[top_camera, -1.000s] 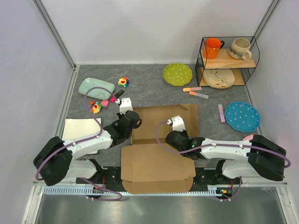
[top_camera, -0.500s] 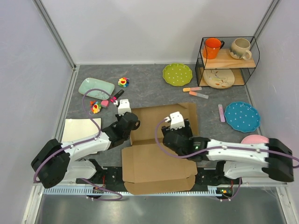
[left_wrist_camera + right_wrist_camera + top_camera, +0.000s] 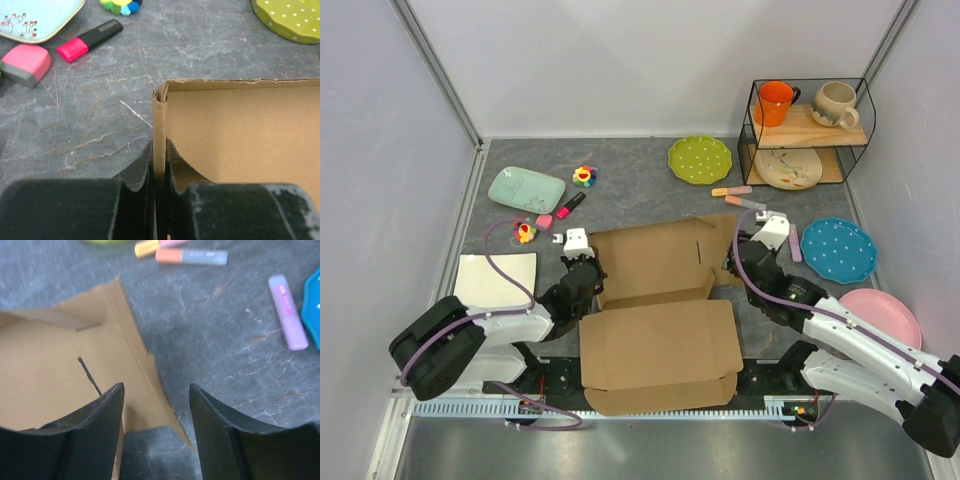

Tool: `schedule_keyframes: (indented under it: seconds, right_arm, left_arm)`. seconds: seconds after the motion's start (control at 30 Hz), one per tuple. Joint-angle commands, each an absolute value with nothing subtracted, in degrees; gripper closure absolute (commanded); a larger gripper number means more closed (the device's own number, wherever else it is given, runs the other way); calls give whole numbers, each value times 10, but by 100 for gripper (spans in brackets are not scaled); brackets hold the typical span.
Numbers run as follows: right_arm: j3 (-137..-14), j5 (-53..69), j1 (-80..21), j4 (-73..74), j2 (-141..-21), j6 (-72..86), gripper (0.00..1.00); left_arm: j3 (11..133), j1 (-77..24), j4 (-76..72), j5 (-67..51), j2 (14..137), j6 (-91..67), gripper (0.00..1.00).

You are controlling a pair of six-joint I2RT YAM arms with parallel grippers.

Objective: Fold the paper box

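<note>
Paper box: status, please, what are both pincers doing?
Left pincer shut on paper box left wall, upright. Right pincer open over right flap, empty. Purple highlighter nearby, not touching.

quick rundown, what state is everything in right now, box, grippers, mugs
paper box: partly folded, left wall upright, lid open flat
left gripper: shut on the paper box's left wall
right gripper: open, empty, over the paper box's right flap
orange mug: upright on the shelf
cream mug: upright on the shelf
</note>
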State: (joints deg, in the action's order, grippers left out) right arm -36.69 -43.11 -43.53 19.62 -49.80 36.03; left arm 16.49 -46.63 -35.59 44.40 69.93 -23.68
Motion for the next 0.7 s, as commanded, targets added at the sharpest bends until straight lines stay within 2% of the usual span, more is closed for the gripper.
schedule_keyframes:
  seconds: [0.0, 0.03, 0.1, 0.2, 0.47, 0.67]
  right_arm:
    - [-355, -378, -432, 147, -496, 382, 36]
    - [-360, -381, -427, 144, -498, 383, 36]
    - [-375, -379, -423, 141, -497, 383, 36]
    - [-397, -380, -414, 132, -488, 378, 41]
    - [-444, -338, -359, 112, -515, 358, 42]
    - [-444, -305, -324, 70, -526, 349, 60]
  left_arm:
    - [128, -468, -634, 459, 750, -108, 98]
    - [123, -468, -700, 452, 757, -92, 98]
    - [131, -468, -735, 449, 771, -46, 98]
    - [164, -468, -734, 447, 782, -18, 98]
    - [205, -467, -734, 448, 802, -2, 98]
    - [195, -464, -742, 457, 811, -1, 98]
